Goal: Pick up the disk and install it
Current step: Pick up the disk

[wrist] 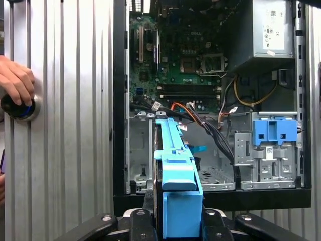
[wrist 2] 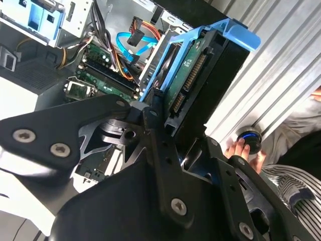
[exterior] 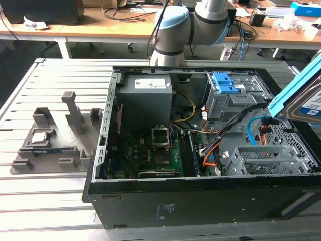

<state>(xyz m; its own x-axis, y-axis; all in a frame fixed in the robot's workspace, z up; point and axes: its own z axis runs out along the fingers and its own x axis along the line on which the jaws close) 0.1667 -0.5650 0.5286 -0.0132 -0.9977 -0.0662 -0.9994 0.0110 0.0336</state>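
Observation:
The disk (exterior: 304,98), silver with blue side rails, hangs tilted in the air at the exterior view's right, above the right end of the open computer case (exterior: 200,203). In the second wrist view my gripper (wrist 2: 170,123) is shut on the disk (wrist 2: 200,75), whose connector edge faces the camera. In the first wrist view the blue rail of the disk (wrist: 175,170) stands edge-on between my black fingers (wrist: 145,203), over the case's near rim. The silver drive cage (exterior: 266,160) sits inside the case below the disk.
Inside the case are the grey power-supply box (exterior: 145,95), the green motherboard (exterior: 160,150), loose cables (exterior: 235,125) and a blue-latched bay (exterior: 225,85). A grey fixture (exterior: 50,135) lies on the slatted table. A person's hand (wrist: 15,80) rests on a round button (wrist: 19,109).

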